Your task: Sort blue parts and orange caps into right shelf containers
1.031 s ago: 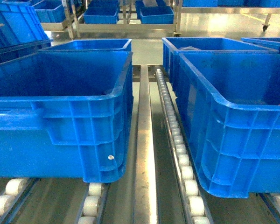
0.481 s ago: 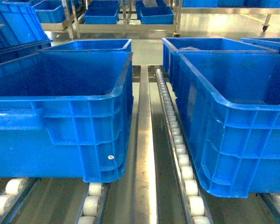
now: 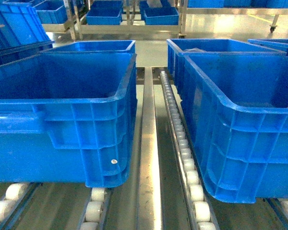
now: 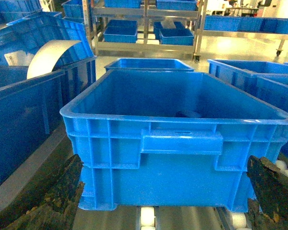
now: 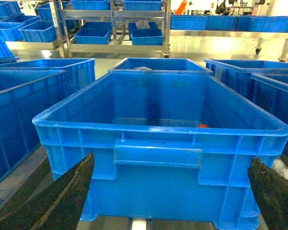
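Both grippers spread wide and empty, each facing a blue crate on the roller track.

Left gripper (image 4: pixel 163 191) faces the left crate (image 3: pixel 86 103); right gripper (image 5: pixel 170 196) faces the right crate (image 3: pixel 240 110). What may be an orange cap (image 5: pixel 202 126) lies at 3 o'clock on that floor; a dark part (image 4: pixel 188 114) lies in the other. Risk: rollers (image 3: pixel 180 139) let a nudged crate drift; mis-sorting. No legible writing.

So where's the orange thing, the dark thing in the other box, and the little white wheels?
orange cap (image 5: pixel 202 126): right wrist view, its top.
dark part (image 4: pixel 188 114): left wrist view, its middle.
white rollers (image 3: pixel 188 165): head view, one roller's top.
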{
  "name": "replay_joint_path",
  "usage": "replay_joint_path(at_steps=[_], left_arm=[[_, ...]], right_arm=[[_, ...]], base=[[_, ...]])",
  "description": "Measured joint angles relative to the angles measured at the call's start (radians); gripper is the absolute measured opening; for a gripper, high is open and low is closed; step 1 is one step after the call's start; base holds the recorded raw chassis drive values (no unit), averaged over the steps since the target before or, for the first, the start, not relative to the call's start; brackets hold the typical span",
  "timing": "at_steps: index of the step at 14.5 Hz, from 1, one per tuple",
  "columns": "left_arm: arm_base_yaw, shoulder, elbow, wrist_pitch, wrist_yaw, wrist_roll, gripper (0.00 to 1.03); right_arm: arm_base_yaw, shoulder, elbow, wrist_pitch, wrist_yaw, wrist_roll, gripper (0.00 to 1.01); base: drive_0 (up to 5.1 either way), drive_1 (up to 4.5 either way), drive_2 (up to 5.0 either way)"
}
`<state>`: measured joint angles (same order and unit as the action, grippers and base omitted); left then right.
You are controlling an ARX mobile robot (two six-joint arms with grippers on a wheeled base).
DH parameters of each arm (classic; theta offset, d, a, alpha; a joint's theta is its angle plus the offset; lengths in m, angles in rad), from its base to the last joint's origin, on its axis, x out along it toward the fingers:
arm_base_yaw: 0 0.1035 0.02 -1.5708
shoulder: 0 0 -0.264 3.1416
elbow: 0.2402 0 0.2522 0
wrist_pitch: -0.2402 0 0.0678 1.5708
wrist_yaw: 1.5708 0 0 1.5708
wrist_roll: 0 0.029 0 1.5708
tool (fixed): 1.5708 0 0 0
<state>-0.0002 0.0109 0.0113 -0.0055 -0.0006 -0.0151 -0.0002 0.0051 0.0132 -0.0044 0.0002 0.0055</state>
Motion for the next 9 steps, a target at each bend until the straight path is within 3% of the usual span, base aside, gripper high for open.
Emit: replay_joint_path(at_steps=[9], left_arm=[[0.0,0.0,0.0,0.0,0.0,0.0,0.98]], right_arm=[[0.0,0.0,0.0,0.0,0.0,0.0,0.98]], base=[[0.0,0.0,0.0]])
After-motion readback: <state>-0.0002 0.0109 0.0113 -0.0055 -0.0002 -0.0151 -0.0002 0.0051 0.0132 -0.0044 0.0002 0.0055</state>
